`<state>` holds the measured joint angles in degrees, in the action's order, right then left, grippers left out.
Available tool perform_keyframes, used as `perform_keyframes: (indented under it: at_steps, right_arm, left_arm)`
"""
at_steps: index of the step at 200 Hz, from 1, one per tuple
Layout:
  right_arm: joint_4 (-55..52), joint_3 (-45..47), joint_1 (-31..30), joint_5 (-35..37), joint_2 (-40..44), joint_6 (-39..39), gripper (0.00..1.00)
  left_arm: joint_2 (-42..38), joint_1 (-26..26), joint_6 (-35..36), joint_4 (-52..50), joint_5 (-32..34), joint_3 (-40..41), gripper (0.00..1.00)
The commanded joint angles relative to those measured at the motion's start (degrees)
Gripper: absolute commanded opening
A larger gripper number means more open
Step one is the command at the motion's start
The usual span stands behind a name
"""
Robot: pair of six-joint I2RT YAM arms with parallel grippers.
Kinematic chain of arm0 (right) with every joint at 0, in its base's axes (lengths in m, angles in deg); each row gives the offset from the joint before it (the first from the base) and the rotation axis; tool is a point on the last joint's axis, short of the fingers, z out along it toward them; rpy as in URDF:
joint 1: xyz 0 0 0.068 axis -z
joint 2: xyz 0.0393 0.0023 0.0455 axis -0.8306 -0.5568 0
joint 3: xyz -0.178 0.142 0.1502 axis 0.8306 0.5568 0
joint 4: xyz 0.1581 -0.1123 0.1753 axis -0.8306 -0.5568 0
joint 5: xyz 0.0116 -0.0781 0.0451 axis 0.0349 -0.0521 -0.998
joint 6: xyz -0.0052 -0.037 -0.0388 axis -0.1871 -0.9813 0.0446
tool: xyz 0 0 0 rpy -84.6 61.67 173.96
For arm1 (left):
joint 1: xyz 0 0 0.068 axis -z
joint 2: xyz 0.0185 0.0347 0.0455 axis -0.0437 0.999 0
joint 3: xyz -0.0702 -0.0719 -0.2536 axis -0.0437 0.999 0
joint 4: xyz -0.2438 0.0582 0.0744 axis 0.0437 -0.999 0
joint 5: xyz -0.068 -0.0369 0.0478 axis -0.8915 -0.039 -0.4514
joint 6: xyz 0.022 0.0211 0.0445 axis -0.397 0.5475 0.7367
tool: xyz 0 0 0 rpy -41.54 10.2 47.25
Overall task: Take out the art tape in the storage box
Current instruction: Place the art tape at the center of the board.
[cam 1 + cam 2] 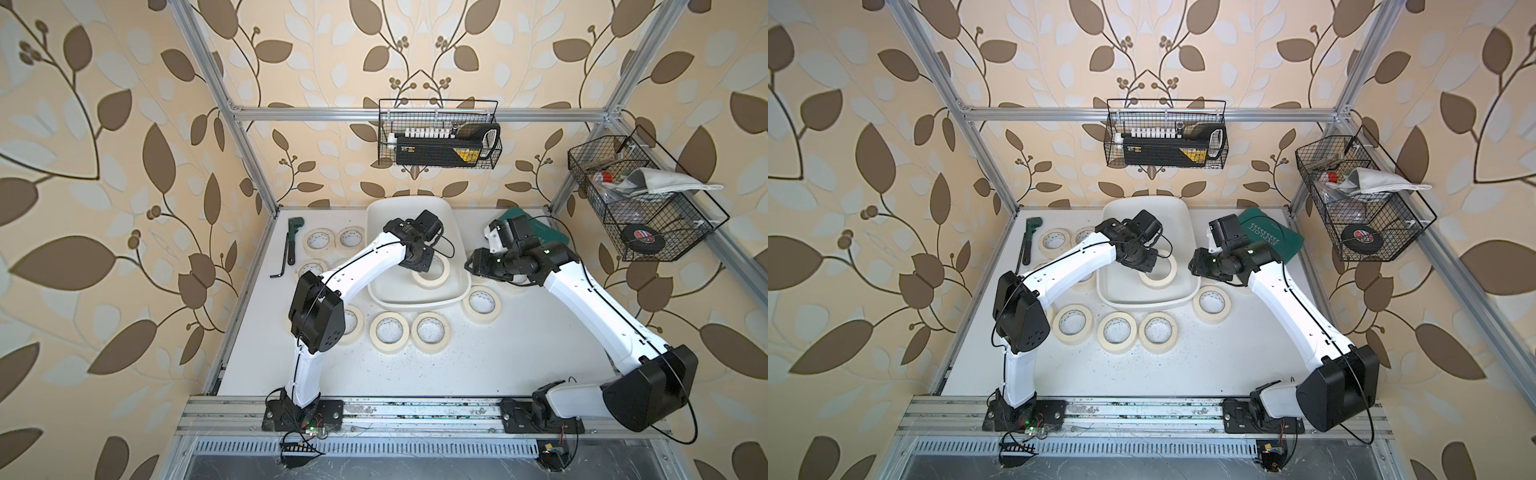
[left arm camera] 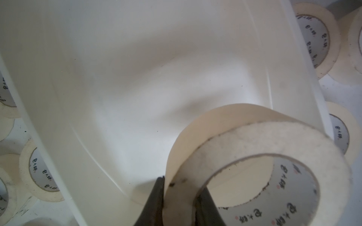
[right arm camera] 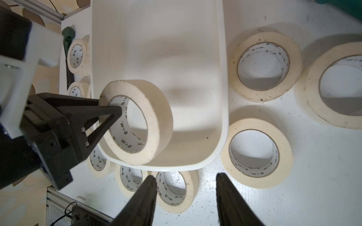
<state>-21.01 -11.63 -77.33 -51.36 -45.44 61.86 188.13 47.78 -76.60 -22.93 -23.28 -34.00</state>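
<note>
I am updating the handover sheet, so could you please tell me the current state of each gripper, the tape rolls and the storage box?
left gripper: shut on the held roll's wall.
held roll: tilted on edge, not yet out of the box.
storage box: holds no other roll.
right gripper: open, empty, beside the box.
other rolls: lying flat on the table.

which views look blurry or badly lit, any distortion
Left wrist view: the held art tape close and blurred, the storage box floor washed-out white. Right wrist view: the right gripper dark and out of focus, roll's shadow on the box floor. Both top views: sharp, evenly lit, wide-angle stretch at edges.
</note>
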Motion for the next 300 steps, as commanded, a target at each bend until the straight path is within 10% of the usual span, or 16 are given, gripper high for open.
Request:
perform_keyframes:
  at_steps: [1, 177, 211, 248, 300]
  right_arm:
    - [-0.1, -2.2, -1.6, 2.6, -2.2, 0.7, 0.52]
    - [0.8, -5.5, -6.1, 7.2, -9.3, -0.1, 0.56]
    - [0.9, -5.3, -6.1, 6.9, -9.4, 0.1, 0.33]
    - [1.2, -4.8, -6.1, 7.3, -8.3, -0.2, 0.08]
    - [0.1, -5.2, -5.5, 8.2, -7.5, -1.9, 0.0]
  left_arm:
    - [-5.5, 1.5, 0.4, 0.5, 1.8, -3.0, 0.02]
    - [-5.7, 3.5, 0.1, 0.8, -1.6, -3.7, 0.01]
    - [-5.4, 3.5, 0.0, 0.7, -2.4, -3.9, 0.02]
    - [-6.6, 3.5, -0.3, 2.0, -6.0, -3.0, 0.16]
    - [-9.7, 3.2, -1.5, 5.6, -9.8, 0.1, 0.69]
